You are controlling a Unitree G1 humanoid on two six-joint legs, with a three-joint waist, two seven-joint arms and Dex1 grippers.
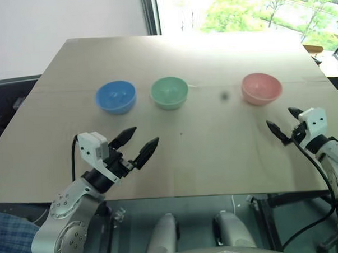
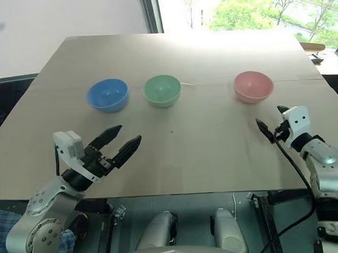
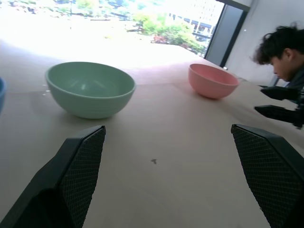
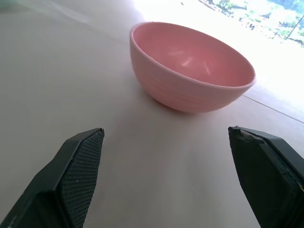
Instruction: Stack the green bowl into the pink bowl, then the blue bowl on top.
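Bowls, three, upright in a row on the tan table (image 1: pixel 215 158): blue bowl (image 1: pixel 116 97), green bowl (image 1: pixel 169 92) just beside it, pink bowl (image 1: pixel 261 88) well apart. Left gripper (image 1: pixel 139 143) spread, empty. Right gripper (image 1: pixel 285 122) spread, seemingly empty, near pink.

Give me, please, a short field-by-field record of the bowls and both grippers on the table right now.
blue bowl: upright, robot's left end of row
green bowl: upright, middle, apart from both
pink bowl: upright, right end, empty
stacking: none yet
left gripper: open, empty, pointing toward green bowl
right gripper: open, empty, short of pink bowl
table: pale brown
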